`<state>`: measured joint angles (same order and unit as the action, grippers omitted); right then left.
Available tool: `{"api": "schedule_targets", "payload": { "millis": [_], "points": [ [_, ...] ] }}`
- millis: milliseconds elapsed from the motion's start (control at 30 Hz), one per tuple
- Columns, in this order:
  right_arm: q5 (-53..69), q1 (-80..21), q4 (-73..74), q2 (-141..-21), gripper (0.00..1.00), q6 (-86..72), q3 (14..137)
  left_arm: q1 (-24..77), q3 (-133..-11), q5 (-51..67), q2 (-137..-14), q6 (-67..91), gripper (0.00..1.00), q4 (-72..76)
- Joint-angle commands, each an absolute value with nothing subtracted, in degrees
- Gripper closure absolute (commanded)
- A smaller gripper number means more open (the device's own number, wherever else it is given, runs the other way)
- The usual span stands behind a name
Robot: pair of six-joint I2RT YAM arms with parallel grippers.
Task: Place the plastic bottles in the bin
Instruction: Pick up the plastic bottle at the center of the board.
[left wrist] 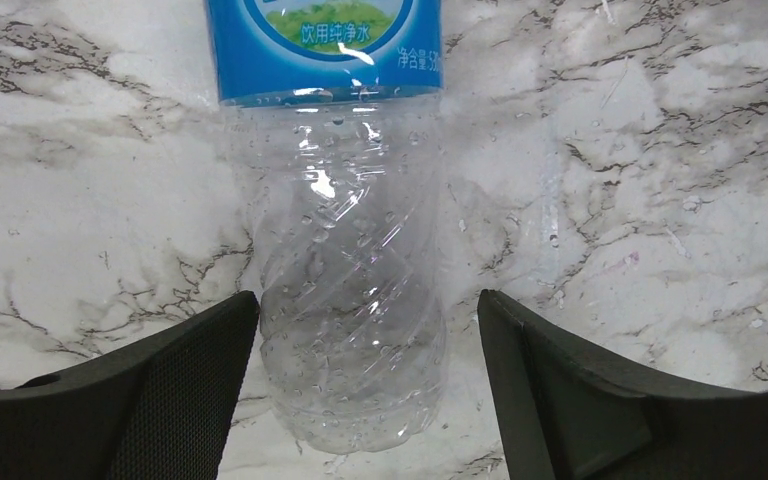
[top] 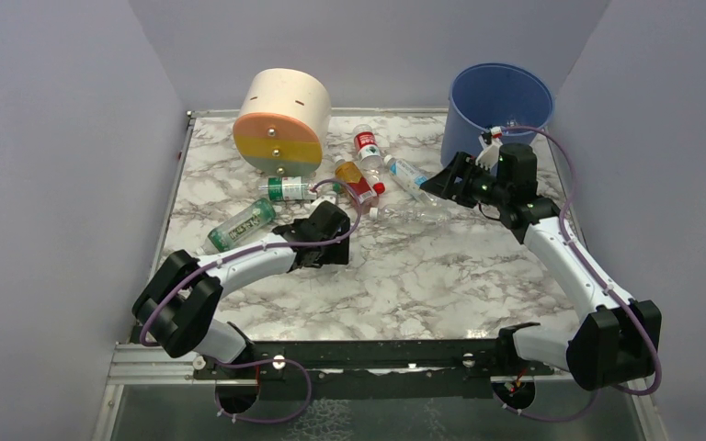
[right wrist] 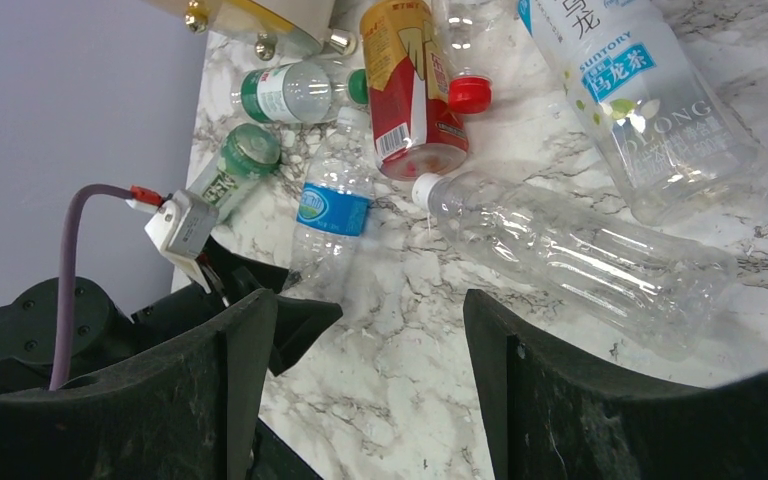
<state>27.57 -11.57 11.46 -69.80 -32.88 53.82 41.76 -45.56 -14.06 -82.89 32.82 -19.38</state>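
Bin (top: 496, 106), your tall round blue plastic bucket, stands at the far right corner of the marbled counter (top: 423, 276); its bottom is hidden from you. At the far left sits a cream, orange and yellow cylinder (top: 282, 119). Between them the plastic bottles (top: 366, 145) lie scattered on the counter, clear and ribbed, with red, green and blue labels. Your left arm (top: 239, 262) reaches low, and the left tool (left wrist: 367, 300) stands apart, straddling a blue-labelled bottle (left wrist: 345, 260) that lies flat. Your right tool (right wrist: 368, 300), near the bin, is also apart, gripping nothing.
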Motion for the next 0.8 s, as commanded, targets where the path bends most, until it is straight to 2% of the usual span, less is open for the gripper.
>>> {"api": "schedule_targets", "payload": {
  "millis": [0,267,567,767],
  "points": [
    [28.71,-11.86,10.19,-69.37,0.28,-31.75,53.35,42.01,-44.03,-15.90,-81.94,33.45,0.16,-19.12],
    [29.09,-11.86,9.84,-69.68,0.28,-32.07,53.06,41.99,-43.78,-16.30,-82.03,33.60,0.22,-19.35],
    [29.23,-11.82,9.67,-69.76,0.28,-32.29,52.60,42.01,-43.33,-15.78,-80.68,34.09,0.38,-19.82],
    [29.31,-11.90,9.49,-69.71,0.28,-32.26,52.03,42.03,-43.24,-15.82,-78.05,34.84,0.38,-20.60]
  ]
}}
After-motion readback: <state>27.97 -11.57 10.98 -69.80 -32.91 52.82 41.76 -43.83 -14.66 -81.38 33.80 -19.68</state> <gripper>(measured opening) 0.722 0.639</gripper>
